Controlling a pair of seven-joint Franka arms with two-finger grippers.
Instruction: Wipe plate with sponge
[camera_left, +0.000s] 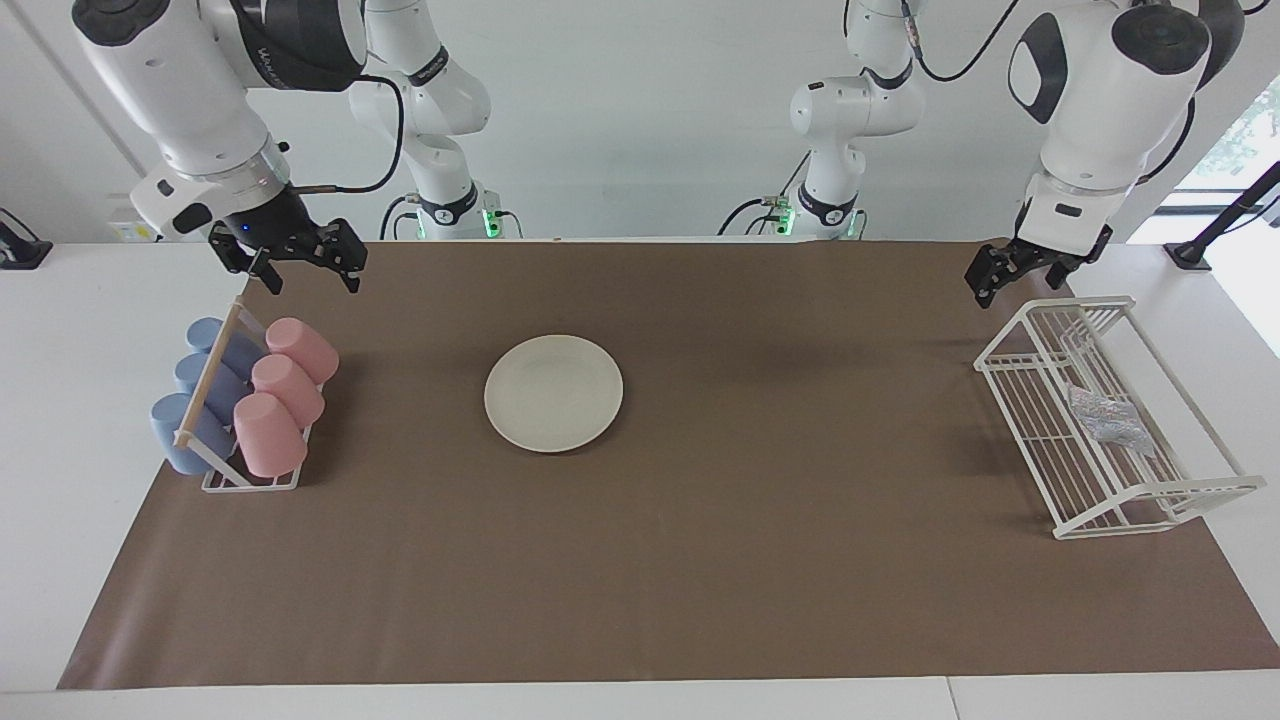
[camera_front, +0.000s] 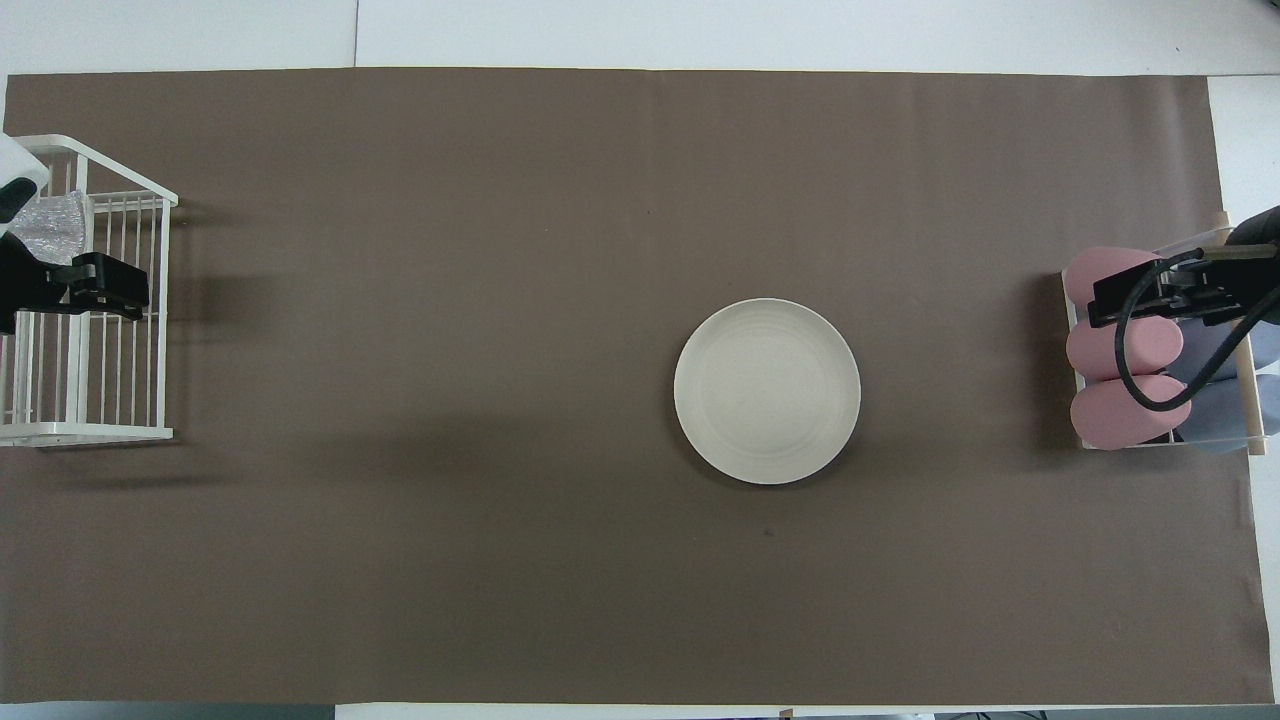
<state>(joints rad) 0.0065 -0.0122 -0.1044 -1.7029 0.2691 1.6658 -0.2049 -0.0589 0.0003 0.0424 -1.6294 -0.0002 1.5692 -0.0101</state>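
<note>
Hands empty — left hand (camera_left: 1003, 272) over rack (camera_left: 1190, 495), right hand (camera_left: 308, 262) open.

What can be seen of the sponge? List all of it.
The sponge is a small, crumpled, silvery-grey pad with a shiny mesh look. It lies in the white wire rack at the left arm's end of the table, resting on the rack's bars. No gripper touches it; the left gripper hangs above the rack's middle.
</note>
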